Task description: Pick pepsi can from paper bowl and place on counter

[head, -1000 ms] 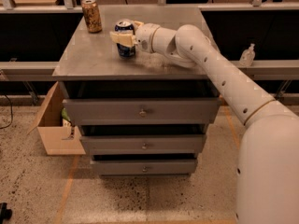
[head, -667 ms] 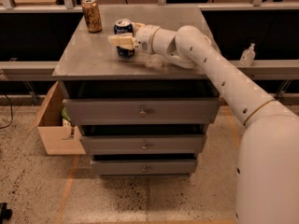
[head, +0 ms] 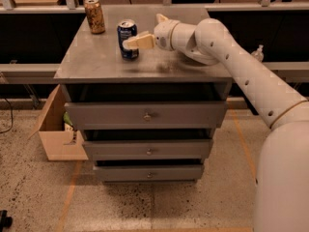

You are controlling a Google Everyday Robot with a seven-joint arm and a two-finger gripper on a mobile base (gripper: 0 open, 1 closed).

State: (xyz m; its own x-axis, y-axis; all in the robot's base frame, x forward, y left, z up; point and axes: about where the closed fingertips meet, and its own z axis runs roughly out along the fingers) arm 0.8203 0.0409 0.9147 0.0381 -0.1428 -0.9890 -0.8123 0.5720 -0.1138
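The pepsi can, dark blue with a silver top, stands upright on the grey counter, left of its middle. My gripper reaches in from the right at can height. Its jaws stand apart: the near cream finger lies across the front of the can, and the far finger points up behind and to the right of it. I cannot tell whether the near finger touches the can. No paper bowl shows anywhere on the counter.
A brown-gold mottled can stands at the counter's back left corner. Three drawers sit below the top. An open cardboard box lies on the floor at the left. Rails run behind the counter.
The gripper has moved and opened wider. The can stays upright in the same spot and the gripper has backed away from it to the right, with the near finger clearly shifted.
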